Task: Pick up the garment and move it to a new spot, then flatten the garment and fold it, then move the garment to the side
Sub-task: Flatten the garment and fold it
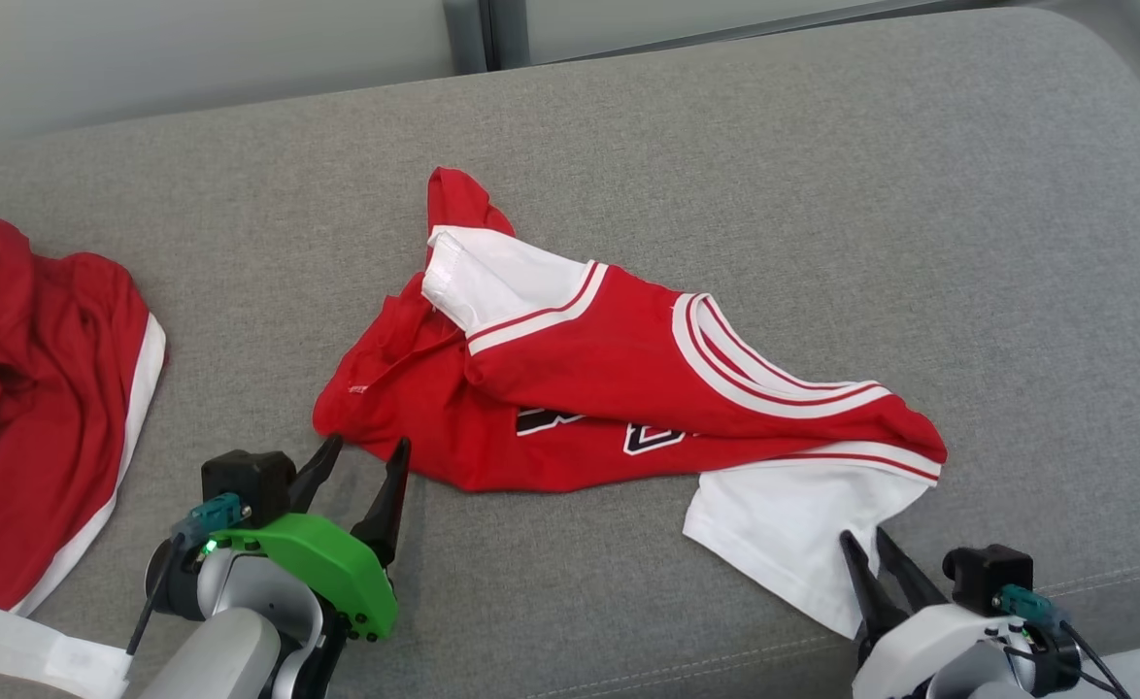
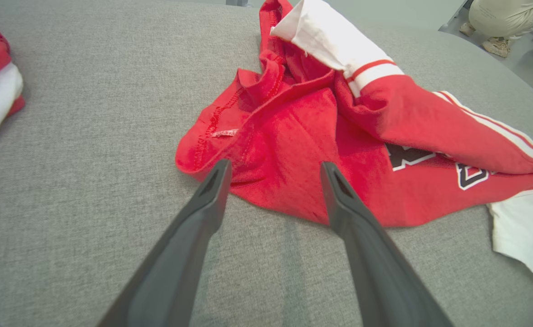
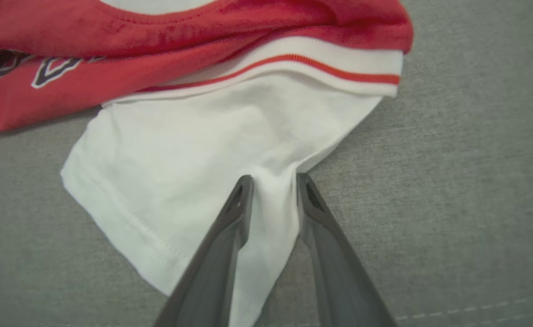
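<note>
Far left: a second red garment (image 1: pixel 36 408) lies in a heap on the grey cushion (image 1: pixel 822 194), well apart from the target. Not part of this step, so leave it.

Left claw (image 1: pixel 370 445) is wide, with nothing in it. Its tips sit just at the lower-left hem (image 2: pixel 212 136) of the shirt (image 1: pixel 609 388). In the left wrist view the left claw (image 2: pixel 275 165) straddles the red edge; can't tell if it touches the cloth.

The shirt lies crumpled mid-cushion, red body with black lettering. One white sleeve is flipped up at the back, and the other white sleeve (image 1: pixel 784 524) is spread toward the front right.

Right claw (image 1: pixel 863 536) is narrow, with the near corner of that sleeve (image 3: pixel 180 150) bunched between its fingers. In the right wrist view the cloth puckers right at the right claw (image 3: pixel 274 178), so it looks pinched.

Step in hand is probably the pickup grasp.
- The left claw should go down over the hem and take both layers, not just the top fold.
- It should close fully before any lift.
- Both claws should then rise together and evenly, or the sleeve grip may slip, since it holds only a thin corner.
- Lift high enough that the trailing cloth clears the cushion.
- Keep the shirt off the left heap while moving it.
</note>
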Controlling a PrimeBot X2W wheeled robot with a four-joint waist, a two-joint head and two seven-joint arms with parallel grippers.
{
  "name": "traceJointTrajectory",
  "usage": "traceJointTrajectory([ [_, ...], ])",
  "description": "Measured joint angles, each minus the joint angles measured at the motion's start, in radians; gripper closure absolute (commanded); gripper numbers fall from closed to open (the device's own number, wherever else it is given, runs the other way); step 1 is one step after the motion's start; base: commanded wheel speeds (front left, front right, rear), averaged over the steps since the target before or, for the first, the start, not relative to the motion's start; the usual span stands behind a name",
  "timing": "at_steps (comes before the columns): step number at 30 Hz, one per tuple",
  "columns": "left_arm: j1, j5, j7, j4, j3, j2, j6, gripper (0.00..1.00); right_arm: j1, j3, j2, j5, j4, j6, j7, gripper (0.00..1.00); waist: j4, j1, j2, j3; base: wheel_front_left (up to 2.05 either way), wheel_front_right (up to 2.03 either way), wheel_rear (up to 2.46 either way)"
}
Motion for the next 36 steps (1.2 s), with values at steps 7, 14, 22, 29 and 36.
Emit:
traceJointTrajectory([
  [7, 0.000, 0.000, -0.001, 0.022, 0.027, 0.009, 0.000, 0.00, -0.080, -0.044, 0.034, 0.132, -0.077, 0.026, 0.005, 1.00, -0.001, 0.0000, 0.0000, -0.011, 0.00, 0.00, 0.00],
  [14, 0.000, -0.002, -0.001, 0.050, 0.032, 0.012, 0.001, 0.00, -0.165, -0.147, -0.003, 0.216, -0.111, 0.026, 0.006, 1.00, -0.016, 0.0000, 0.0000, -0.022, 0.00, 0.00, 0.00],
  [22, -0.001, -0.008, 0.011, 0.077, -0.031, -0.042, -0.031, 0.00, -0.241, -0.187, -0.055, 0.282, -0.138, 0.031, 0.035, 1.00, -0.016, 0.0000, 0.0000, -0.023, 0.00, 0.00, 0.00],
  [29, -0.039, 0.009, 0.024, 0.083, -0.118, -0.074, -0.117, 0.00, -0.325, -0.117, -0.077, 0.288, -0.220, 0.034, 0.099, 1.00, -0.014, 0.0000, 0.0000, -0.008, 0.00, 0.00, 0.00],
  [36, -0.084, 0.024, 0.012, 0.152, -0.107, -0.061, -0.133, 0.00, -0.357, -0.040, -0.107, 0.298, -0.290, 0.034, 0.141, 1.00, -0.011, 0.0000, 0.0000, 0.002, 0.00, 0.00, 0.00],
])
